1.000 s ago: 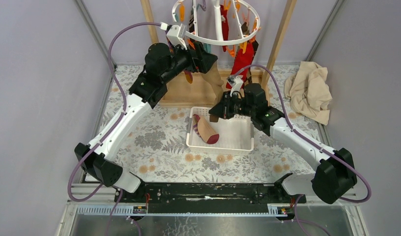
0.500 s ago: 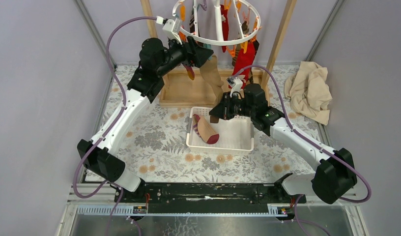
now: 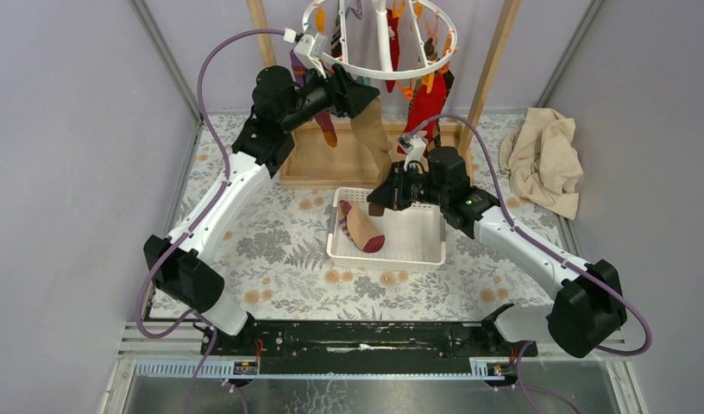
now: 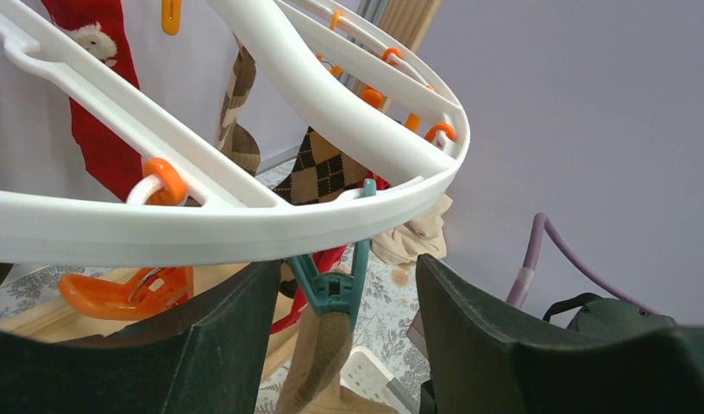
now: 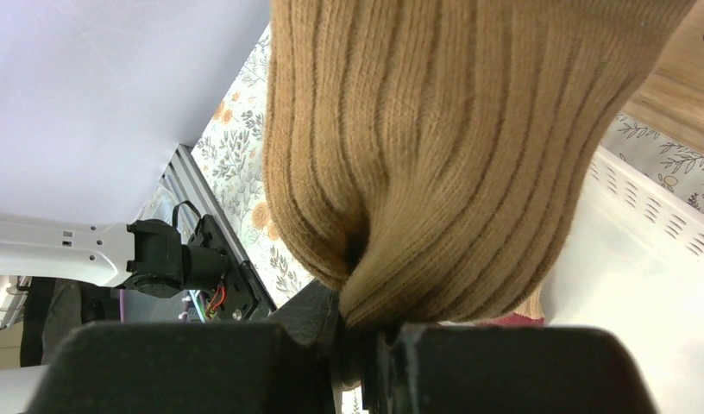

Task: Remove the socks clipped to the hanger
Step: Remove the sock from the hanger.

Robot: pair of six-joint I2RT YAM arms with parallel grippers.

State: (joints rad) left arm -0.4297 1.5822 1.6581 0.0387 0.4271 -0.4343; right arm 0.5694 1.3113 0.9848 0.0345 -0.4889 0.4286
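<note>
Fingers (image 4: 202, 345) of the left tool (image 4: 347, 263) stand apart, one on each side of a small teal clip (image 4: 331, 289). The clip sits just beside the left finger, with a clear gap to the right one. It hangs from the rim of the white round plastic hanger (image 4: 245, 228) and bites the top of a tan sock. An open orange clip (image 4: 116, 293) hangs to its left.

The right tool (image 5: 357, 332) is closed tight on a pinched fold of the tan ribbed sock (image 5: 435, 155). Its own camera shows mostly that fold. The top view shows the sock running from under the left tool down to the right tool, at the far rim of a white slotted plastic basket (image 3: 418, 250).

Only the left wrist view makes out patterns behind the ring: a red sock with a white figure (image 4: 98, 138) and a brown argyle sock (image 4: 323, 168).

The counter (image 3: 271, 250) wears a grey floral cloth. Plain lilac walls close it in on three sides, and a light wooden rack frame (image 3: 491, 60) stands at the back.

There are two arms, two tools, one hanger and one basket. One tan sock with a maroon toe (image 3: 363, 231) lies in the basket, and one crumpled beige cloth (image 3: 545, 159) lies at the right. The socks on the ring overlap too much to count.
</note>
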